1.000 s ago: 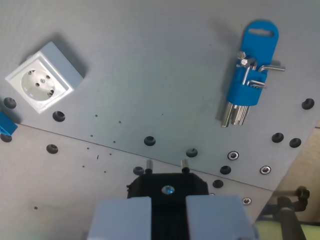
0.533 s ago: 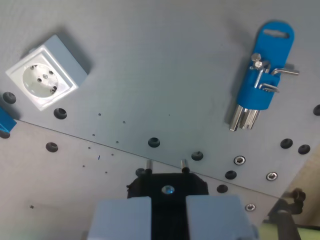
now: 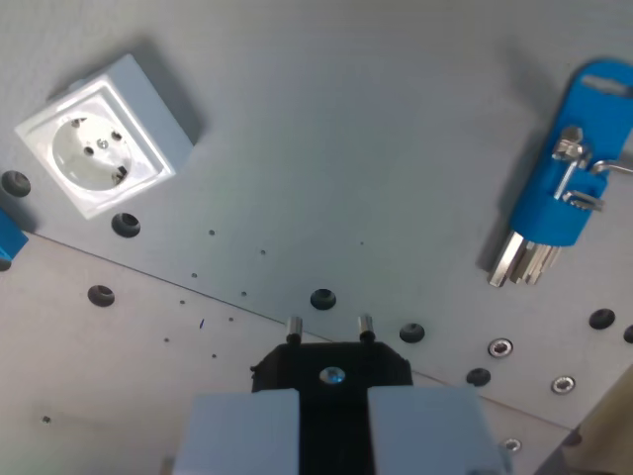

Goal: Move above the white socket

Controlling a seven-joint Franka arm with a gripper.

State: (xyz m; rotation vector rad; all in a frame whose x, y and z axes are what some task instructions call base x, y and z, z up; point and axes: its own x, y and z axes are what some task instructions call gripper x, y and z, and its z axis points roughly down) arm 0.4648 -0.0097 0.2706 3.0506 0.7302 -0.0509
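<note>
The white socket [image 3: 102,139] is a square box with a round two-hole face, lying on the grey plate at the wrist view's upper left. My gripper [image 3: 332,401] fills the bottom centre, its two grey fingers [image 3: 247,433] shut on a black plug [image 3: 332,368]. The plug's two metal pins [image 3: 293,326] point up the picture. The socket lies well to the left of and beyond the plug, with bare plate between them.
A blue holder with a set of metal hex keys [image 3: 564,193] lies at the right edge. The grey plate [image 3: 336,148] carries a row of dark holes [image 3: 322,298] and screws [image 3: 500,347]. A blue piece [image 3: 8,237] shows at the left edge.
The whole scene has slid right and slightly down in the picture, so the camera has moved left. The socket now appears larger and nearer the centre. The grip on the plug is unchanged.
</note>
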